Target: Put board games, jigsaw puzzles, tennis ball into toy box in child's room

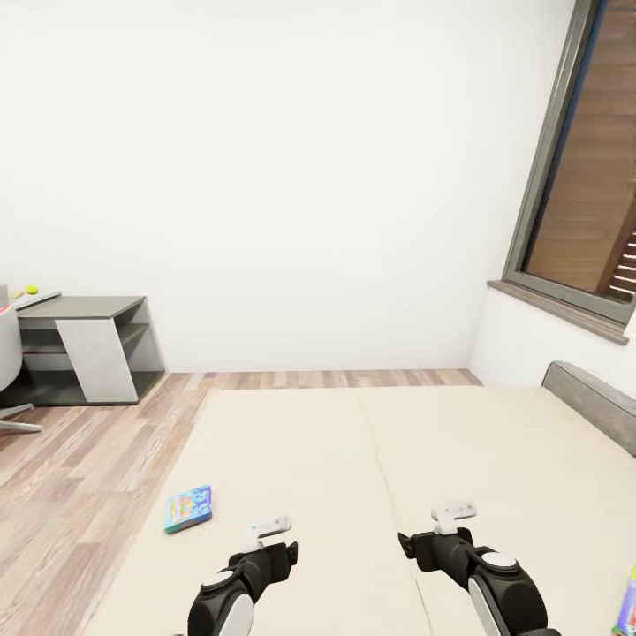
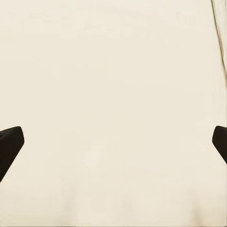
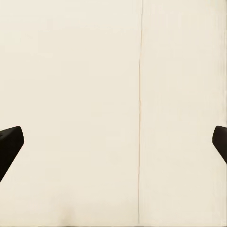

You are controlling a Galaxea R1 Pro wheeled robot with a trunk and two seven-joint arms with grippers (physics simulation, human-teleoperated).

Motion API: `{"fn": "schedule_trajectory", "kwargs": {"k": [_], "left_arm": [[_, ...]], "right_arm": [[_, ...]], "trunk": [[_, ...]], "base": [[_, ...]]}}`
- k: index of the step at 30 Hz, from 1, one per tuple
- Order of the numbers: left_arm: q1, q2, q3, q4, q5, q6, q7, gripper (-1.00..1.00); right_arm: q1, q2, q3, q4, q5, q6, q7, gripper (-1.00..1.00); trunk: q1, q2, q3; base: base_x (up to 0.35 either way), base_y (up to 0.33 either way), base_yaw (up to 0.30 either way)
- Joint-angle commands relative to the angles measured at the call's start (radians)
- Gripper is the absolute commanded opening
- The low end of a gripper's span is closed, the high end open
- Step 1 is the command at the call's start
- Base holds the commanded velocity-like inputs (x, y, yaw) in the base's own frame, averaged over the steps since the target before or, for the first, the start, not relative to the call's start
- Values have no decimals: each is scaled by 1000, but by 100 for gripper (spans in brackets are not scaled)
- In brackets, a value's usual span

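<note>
Over the bed you have both arms held low and forward, the left gripper and right gripper each hanging above bare cream cover with nothing in them; in both wrist views the fingertips sit at opposite edges of the frame, so the jaws stand wide. The light blue game lies flat near the bed's left edge, left of your left gripper and apart from it. A second game just shows at the near right, cut off by the frame. On the far left the ball sits on the table. The risks, as I judge them: the thin box lies flush on a soft cover, so fingers may skid over it or push it off the left edge; and reaching for the right game blind could knock it.
</note>
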Motion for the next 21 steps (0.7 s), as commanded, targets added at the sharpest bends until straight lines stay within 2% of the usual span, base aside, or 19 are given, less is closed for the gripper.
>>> {"fn": "schedule_trajectory", "kwargs": {"k": [1, 21], "left_arm": [[-1, 0, -1, -1, 11, 2, 10, 100], [-1, 0, 0, -1, 11, 2, 10, 100]], "right_arm": [[-1, -1, 1, -1, 0, 4, 2, 100], [-1, -1, 1, -2, 0, 4, 2, 100]], "trunk": [[0, -1, -1], [0, -1, -1]], "base": [[0, -275, 0], [0, -270, 0]]}}
